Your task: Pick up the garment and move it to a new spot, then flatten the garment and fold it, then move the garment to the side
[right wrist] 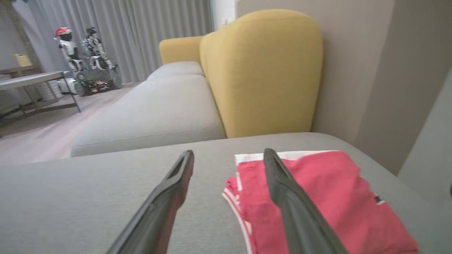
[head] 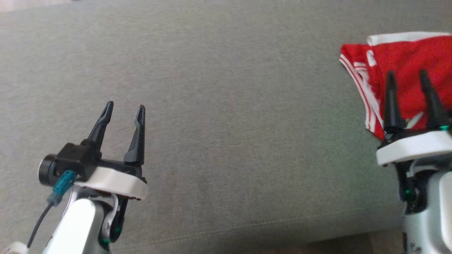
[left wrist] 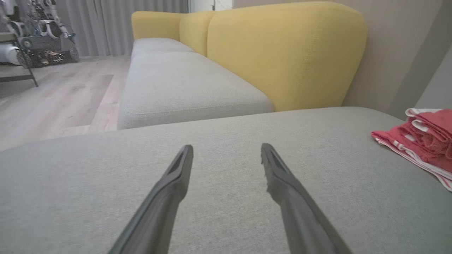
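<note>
**Red garment folded and lying at the side, both grippers empty**

- Garment (head: 409, 49): red with white trim, in a compact folded stack on the grey sofa seat (head: 226, 106), far right of the head view, upper half.
- Right gripper (head: 406, 72): fingers spread wide, gripping nothing. It is poised at the near edge of the garment. In the right wrist view one finger crosses the cloth; contact cannot be told.
- Left gripper (head: 125, 105): fingers spread, empty, lower left of the head view, well apart from the garment.
- Progress, judged: the fold looks done and the stack sits off to one side, so the task reads as finished or nearly so. At most, the arms need to pull clear.
- Containers: none to record on the seat.
</note>
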### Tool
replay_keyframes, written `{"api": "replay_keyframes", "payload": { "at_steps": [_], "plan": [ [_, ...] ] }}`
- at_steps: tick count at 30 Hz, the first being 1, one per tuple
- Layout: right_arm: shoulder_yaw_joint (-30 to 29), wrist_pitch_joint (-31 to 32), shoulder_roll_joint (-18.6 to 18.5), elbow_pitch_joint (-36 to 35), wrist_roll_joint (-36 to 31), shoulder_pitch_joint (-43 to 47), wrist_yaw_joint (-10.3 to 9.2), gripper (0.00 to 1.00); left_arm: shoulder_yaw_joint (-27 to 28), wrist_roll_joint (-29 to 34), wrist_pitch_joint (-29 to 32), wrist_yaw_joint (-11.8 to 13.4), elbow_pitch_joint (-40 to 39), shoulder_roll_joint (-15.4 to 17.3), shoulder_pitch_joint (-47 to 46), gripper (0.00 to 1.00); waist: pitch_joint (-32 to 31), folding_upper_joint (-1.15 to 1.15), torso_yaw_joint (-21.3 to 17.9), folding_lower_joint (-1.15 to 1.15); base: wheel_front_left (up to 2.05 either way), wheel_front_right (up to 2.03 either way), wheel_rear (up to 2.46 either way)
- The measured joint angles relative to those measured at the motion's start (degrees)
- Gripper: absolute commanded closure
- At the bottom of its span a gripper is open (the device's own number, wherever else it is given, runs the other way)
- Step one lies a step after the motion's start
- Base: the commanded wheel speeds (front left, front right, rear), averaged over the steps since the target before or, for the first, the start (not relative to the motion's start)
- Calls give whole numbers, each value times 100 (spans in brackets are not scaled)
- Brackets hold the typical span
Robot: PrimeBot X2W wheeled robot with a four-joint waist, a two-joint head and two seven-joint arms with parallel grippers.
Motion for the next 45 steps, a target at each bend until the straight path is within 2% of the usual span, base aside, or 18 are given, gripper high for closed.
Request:
{"api": "replay_keyframes", "payload": {
  "at_steps": [6,15,32,45],
  "plan": [
    [436,116,101,-454,-91,350,0,0,99,-193,-47,44,96,-31,137,0,-212,0,386,0,0,0,0],
    [537,164,132,-252,-132,799,0,0,162,-252,-71,153,225,-26,610,0,-723,0,779,0,0,0,0],
    [521,169,148,-116,-132,1440,0,0,71,-258,29,258,274,78,1151,0,-1415,0,796,0,0,0,0],
    [534,221,152,-178,-131,1587,0,0,7,-259,82,304,207,130,1278,0,-1526,0,757,0,0,0,0]
  ]
}}
